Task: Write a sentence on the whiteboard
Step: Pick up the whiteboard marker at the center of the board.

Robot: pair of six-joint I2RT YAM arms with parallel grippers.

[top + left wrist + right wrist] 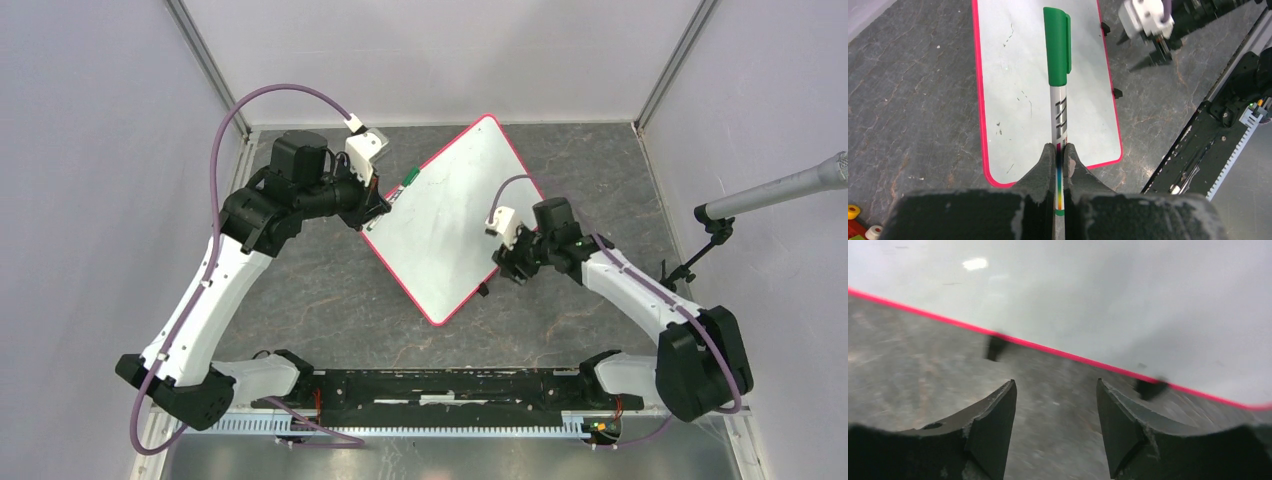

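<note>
One whiteboard (pixel 450 225) on the table (pixel 330 300), turned cornerwise near the far edge, about midway along. Clamped tight in the left gripper (pixel 1060 150): a green-capped marker (pixel 1059 100), over the board's left edge. Just off the board's right edge, the right gripper (pixel 1055 385), jaws apart, empty.

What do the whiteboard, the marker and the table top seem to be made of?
Whiteboard: glossy white sheet, probably coated or laminated, since it reflects light; thin red-pink rim, likely plastic.
Marker: smooth green plastic cap with a clip; silvery printed barrel, plastic or metal.
Table top: matte grey, veined like stone; could be a printed surface.
</note>
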